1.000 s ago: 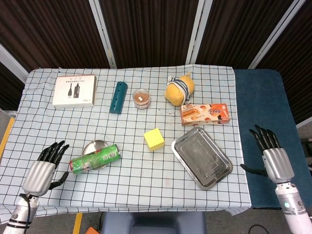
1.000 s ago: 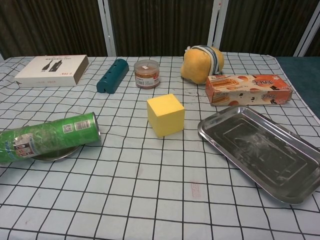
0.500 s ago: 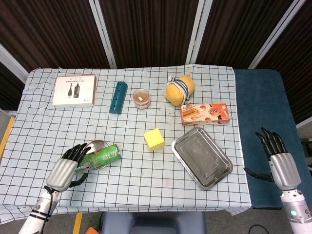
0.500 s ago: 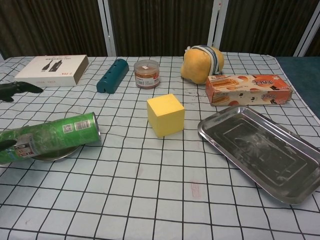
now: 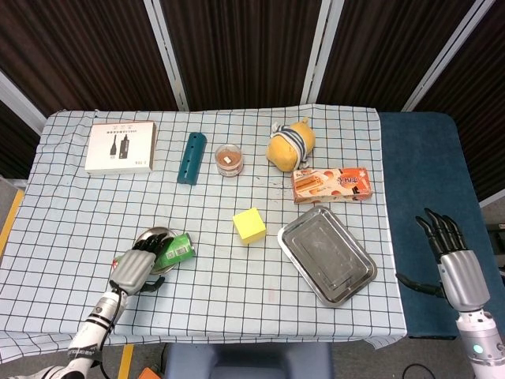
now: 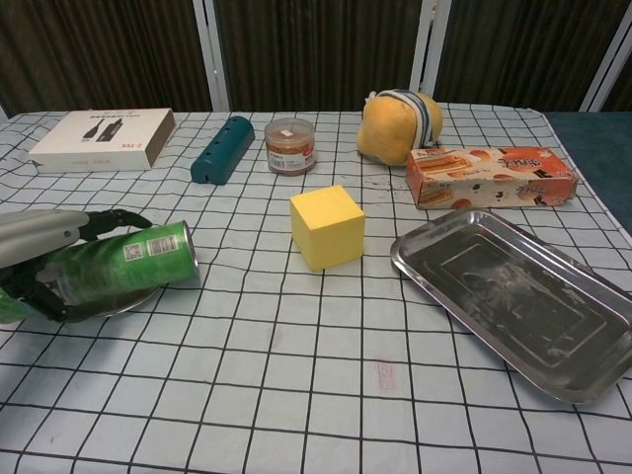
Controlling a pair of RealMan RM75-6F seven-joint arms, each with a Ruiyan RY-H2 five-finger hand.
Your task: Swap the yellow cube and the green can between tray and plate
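1. Fingers (image 6: pixel 111 218) of the left hand (image 5: pixel 134 269) are seen curled over the green can (image 6: pixel 114 268), with the thumb side underneath; the can is gripped.
2. Green can is found lying on its side across the plate (image 5: pixel 150 235), at the near left of the table (image 5: pixel 71 205). It is not lifted clear of the plate.
3. Right hand (image 5: pixel 455 264) is held off the table's right edge, over the dark blue surface (image 5: pixel 422 174); its fingers are spread apart and nothing is held.
4. Yellow cube (image 5: pixel 249 225) is set on the checked cloth, between the plate and the tray (image 5: pixel 327 254), touching neither.
5. Tray is placed right of the cube, turned at an angle to the table's edge; nothing is seen lying in it.
6. Along the far side, from left to right, are noted: a white box (image 5: pixel 121 146), a teal holder (image 5: pixel 192 158), a small round jar (image 5: pixel 229 160) and a yellow plush toy (image 5: pixel 290 144).
7. An orange snack box (image 5: pixel 332 184) is laid just beyond the tray's far edge, near the plush toy.
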